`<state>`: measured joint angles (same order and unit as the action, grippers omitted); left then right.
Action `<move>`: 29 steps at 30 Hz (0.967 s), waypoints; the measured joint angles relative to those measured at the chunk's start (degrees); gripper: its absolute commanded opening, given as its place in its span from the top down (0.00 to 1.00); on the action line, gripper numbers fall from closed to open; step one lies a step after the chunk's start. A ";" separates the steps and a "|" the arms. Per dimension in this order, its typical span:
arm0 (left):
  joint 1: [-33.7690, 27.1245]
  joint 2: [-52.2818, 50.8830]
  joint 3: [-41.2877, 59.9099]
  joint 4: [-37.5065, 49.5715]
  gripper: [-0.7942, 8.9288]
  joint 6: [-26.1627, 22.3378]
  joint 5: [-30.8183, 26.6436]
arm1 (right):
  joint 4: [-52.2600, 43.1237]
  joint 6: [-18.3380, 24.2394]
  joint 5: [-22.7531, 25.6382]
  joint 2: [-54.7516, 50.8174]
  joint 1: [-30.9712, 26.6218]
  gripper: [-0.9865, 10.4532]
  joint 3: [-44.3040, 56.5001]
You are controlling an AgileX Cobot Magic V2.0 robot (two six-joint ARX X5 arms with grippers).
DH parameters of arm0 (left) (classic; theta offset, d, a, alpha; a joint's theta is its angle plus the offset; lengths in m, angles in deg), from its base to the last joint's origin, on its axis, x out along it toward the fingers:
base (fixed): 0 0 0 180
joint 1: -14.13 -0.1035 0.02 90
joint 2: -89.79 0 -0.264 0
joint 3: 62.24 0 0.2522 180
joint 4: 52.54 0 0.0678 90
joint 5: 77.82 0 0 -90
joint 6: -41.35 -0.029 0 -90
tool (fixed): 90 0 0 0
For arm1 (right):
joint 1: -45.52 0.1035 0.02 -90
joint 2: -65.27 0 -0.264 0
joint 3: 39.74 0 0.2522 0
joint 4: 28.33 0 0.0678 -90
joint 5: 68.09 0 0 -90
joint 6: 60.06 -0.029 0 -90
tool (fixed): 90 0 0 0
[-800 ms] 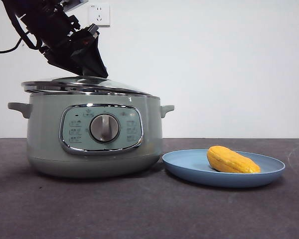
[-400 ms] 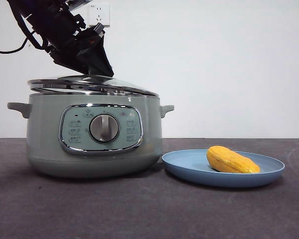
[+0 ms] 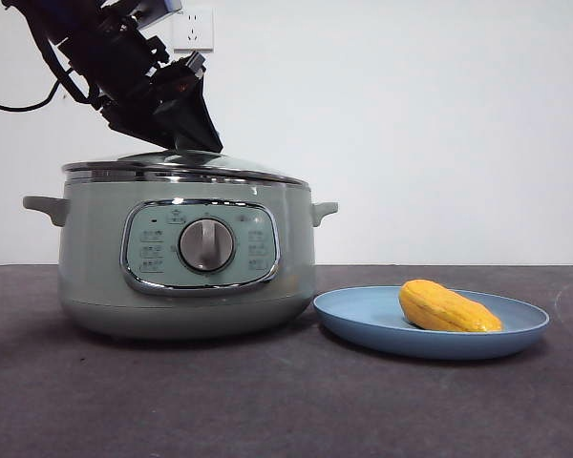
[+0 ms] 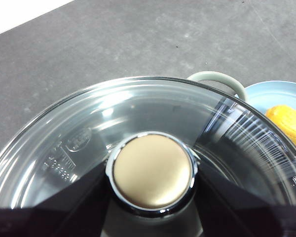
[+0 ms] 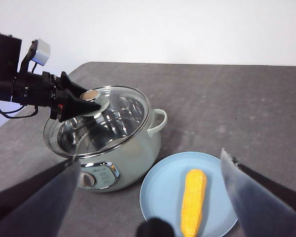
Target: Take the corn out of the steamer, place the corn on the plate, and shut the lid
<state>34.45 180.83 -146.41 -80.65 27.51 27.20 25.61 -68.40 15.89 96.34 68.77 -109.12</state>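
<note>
The left hand (image 3: 193, 143) grips the knob of the lid (image 3: 186, 167), which rests on the steamer (image 3: 186, 267); released off-centre, it could sit crooked. Corn (image 3: 449, 307) lies on the plate (image 3: 363, 320); the right hand (image 5: 150, 197) waits open

Looks like a lab test bench, not a real kitchen. Just a bare white wall (image 3: 411, 124), a wall socket (image 3: 192, 29) and a dark grey table (image 3: 267, 401).

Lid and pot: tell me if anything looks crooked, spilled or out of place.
Nothing stands out. The lid sits level on the pot, with the left claw closed on its knob. The corn lies inside the plate, nothing spilled. The right claw hangs open above the plate.
</note>
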 measured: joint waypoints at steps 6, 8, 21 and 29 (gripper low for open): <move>-0.09 0.00 -0.79 -2.47 0.84 -0.02 -0.04 | 0.13 0.04 -0.02 0.00 0.00 0.50 0.00; -0.20 0.00 -0.92 -2.93 0.69 -0.02 -0.02 | 0.13 0.15 -0.02 0.00 0.00 0.50 0.00; -0.22 0.00 -0.98 -3.32 0.50 -0.28 0.31 | 1.05 0.17 -0.02 0.00 0.00 0.50 0.00; -0.22 -0.59 -1.01 -4.20 0.50 -0.28 0.22 | 1.05 0.20 -0.02 0.00 0.00 0.50 0.00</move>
<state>34.23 180.24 -147.42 -84.84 27.22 27.42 26.66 -68.20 15.87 96.34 68.77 -109.12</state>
